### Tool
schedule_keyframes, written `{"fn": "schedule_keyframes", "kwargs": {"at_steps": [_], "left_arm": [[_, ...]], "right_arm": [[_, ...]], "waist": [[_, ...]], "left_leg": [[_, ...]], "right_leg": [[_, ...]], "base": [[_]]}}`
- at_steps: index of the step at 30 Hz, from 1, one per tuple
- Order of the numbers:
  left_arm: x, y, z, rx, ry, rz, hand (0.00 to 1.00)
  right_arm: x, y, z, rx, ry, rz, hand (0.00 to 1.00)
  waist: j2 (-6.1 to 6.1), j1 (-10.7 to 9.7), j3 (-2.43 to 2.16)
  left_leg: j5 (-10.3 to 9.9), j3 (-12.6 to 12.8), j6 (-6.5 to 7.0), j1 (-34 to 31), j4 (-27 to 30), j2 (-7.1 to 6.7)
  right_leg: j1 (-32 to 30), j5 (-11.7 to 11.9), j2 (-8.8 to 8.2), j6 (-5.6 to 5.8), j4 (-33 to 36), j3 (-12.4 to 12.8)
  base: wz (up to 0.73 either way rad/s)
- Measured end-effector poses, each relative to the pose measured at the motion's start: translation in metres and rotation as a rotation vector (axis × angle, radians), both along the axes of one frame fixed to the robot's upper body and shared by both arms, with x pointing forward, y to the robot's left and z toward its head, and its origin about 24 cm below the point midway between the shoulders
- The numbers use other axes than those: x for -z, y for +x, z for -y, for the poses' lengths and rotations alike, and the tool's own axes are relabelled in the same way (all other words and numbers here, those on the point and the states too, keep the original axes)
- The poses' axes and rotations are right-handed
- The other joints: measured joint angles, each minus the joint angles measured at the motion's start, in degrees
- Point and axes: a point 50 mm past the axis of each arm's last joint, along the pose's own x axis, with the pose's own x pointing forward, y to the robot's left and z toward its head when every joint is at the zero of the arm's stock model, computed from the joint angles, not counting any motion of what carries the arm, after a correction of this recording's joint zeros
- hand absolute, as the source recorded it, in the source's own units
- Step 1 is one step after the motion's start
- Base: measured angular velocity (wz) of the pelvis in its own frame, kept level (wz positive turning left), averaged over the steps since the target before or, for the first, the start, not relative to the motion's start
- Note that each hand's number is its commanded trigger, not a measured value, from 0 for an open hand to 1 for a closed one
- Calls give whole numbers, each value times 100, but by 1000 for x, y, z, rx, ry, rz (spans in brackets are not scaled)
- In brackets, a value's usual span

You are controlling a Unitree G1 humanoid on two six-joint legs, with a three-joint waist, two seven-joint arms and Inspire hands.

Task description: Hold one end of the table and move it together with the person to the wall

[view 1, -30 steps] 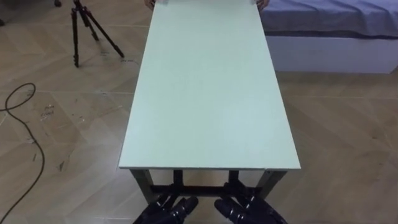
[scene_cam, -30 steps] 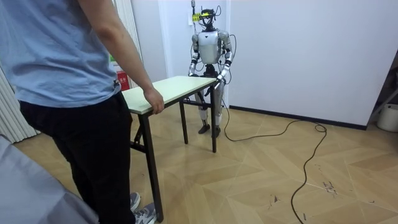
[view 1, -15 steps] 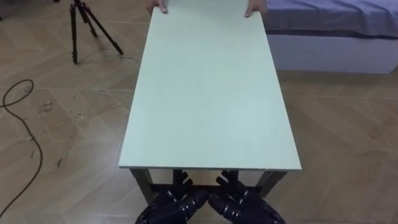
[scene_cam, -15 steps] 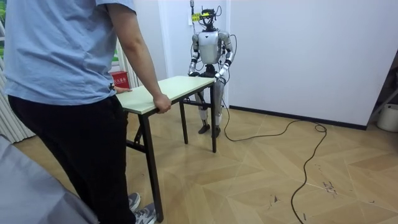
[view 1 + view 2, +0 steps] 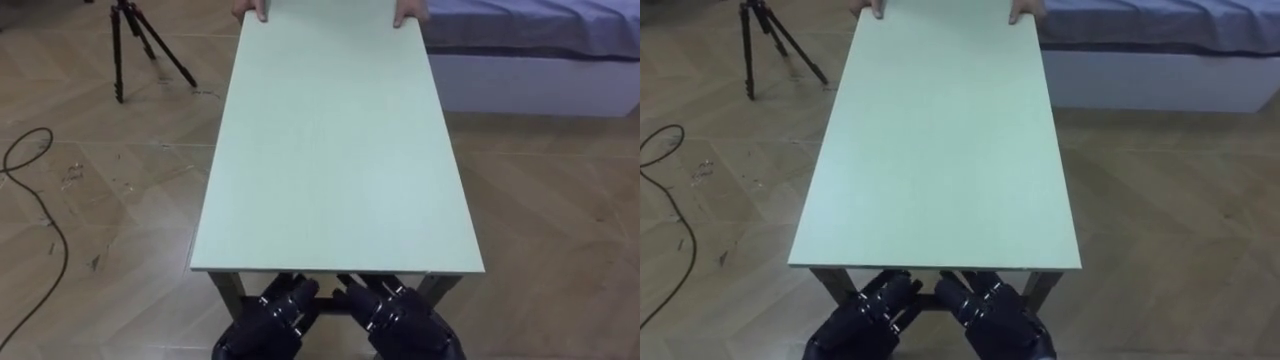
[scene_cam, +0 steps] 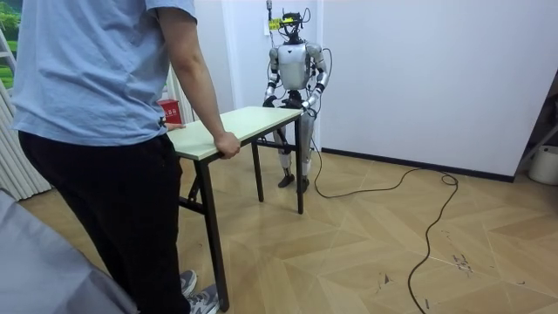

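The fingers (image 5: pixel 302 291) of the left hand (image 5: pixel 268 326) and right hand (image 5: pixel 405 322) reach under the near short edge of the table (image 5: pixel 330 150) at 6 o'clock, tips hidden, so I cannot tell if they grip. The pale tabletop runs towards 12 o'clock, where a person's hands (image 5: pixel 256 10) hold its far edge. A tripod (image 5: pixel 125 45) stands at 10 o'clock and a bed (image 5: pixel 540 40) at 1 o'clock

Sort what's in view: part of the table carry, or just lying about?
Job: table; robot's left hand and right hand, at its near end; person's hands, on the far end.
Lying about: tripod, left of the table; bed, to its right.
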Motion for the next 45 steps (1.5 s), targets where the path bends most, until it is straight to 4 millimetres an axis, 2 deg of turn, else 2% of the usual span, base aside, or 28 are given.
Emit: {"fn": "schedule_keyframes", "kwargs": {"at_steps": [5, 12, 20, 27, 31, 35, 38, 40, 45], "left_arm": [[-1, 2, -1, -61, -64, -12, 0], [-2, 4, -9, -110, -72, -10, 0], [-2, 5, -13, -128, -68, -7, 0], [-2, 5, -18, -158, -75, -12, 0], [0, 3, -18, -148, -76, -25, 0], [0, 3, -17, -143, -81, -33, 0], [1, 2, -16, -131, -78, -44, 0], [2, 3, -16, -140, -77, -55, 0], [5, 9, -19, -164, -48, -90, 0]], "right_arm": [[-1, 0, -1, -15, 16, 19, 0], [-1, 0, -3, -3, 50, 8, 0], [-1, -1, -4, 13, 92, -10, 0], [-1, 0, -4, 34, 133, -25, 0], [-1, -2, -3, 70, 181, -48, 0], [-3, 0, -4, 107, 213, -77, 0], [-3, 4, -3, 144, 230, -98, 0], [-4, 8, -3, 150, 223, -99, 0], [-5, 12, -1, 180, 223, -107, 0]], "waist": [[0, 13, 0], [-29, 20, 11], [-43, 22, 3], [-39, 48, -1], [-12, 167, -9], [27, 181, -20], [95, 178, -10], [137, 169, 14], [140, 173, 43]], "left_leg": [[0, -1, 0, 5, -2, 0], [0, -3, 0, 20, 0, 8], [0, -1, 0, 20, -1, 10], [0, 8, 0, 50, 13, 10], [0, 20, 0, 71, 10, 10], [0, 17, 0, 69, 10, 7], [1, 14, 1, 94, 7, 7], [1, 4, 0, 123, -3, 8], [2, 0, -1, 164, 3, 12]], "right_leg": [[3, 0, 1, 0, 20, 4], [-7, 0, 3, 0, 68, 15], [-12, 0, 7, 0, 69, 32], [-10, 0, 14, 0, 70, 155], [-1, 0, 16, 0, 72, 212], [2, 0, 42, 0, 73, 291], [45, 0, 60, 0, 71, 299], [82, 0, 63, 0, 68, 304], [129, 0, 70, 0, 62, 310]], "base": [[0], [0], [0], [0], [-2], [0], [0], [0], [0]]}}
